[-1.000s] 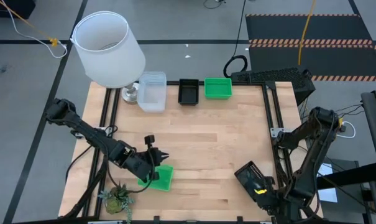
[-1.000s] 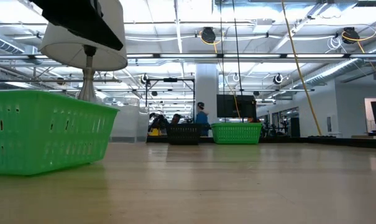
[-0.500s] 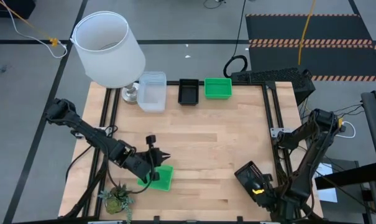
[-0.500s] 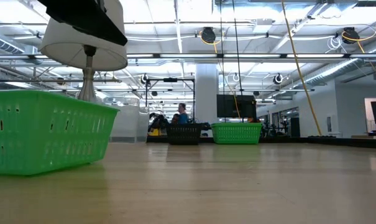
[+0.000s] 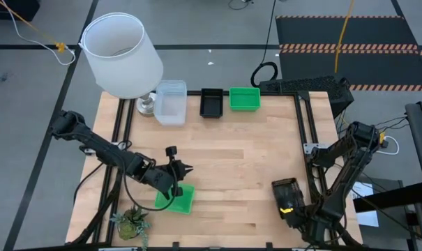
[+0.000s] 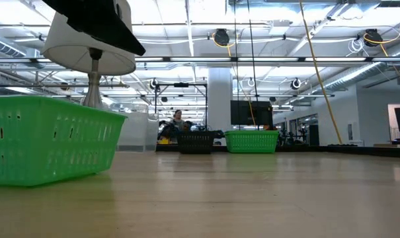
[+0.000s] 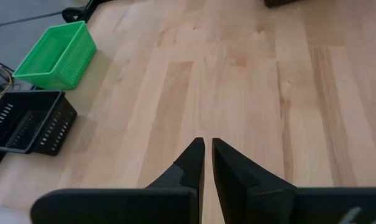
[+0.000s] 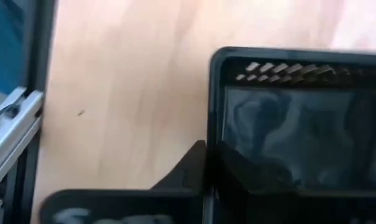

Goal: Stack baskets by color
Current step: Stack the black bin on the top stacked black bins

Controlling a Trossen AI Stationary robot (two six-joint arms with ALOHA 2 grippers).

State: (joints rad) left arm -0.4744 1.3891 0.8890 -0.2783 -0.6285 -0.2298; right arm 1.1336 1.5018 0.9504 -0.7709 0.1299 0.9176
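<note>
Gripping black basket (image 5: 286,194) now, right pincer (image 5: 289,209) closed.

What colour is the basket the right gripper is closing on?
Black basket; clearest in the high view, under the right gripper.

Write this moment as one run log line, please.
left gripper: shut, empty, above green basket | right gripper: shut on black basket wall

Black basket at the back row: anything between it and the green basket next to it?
Nothing. In the high view the black basket and green basket sit side by side, apart, with only a narrow strip of bare table between them.
</note>
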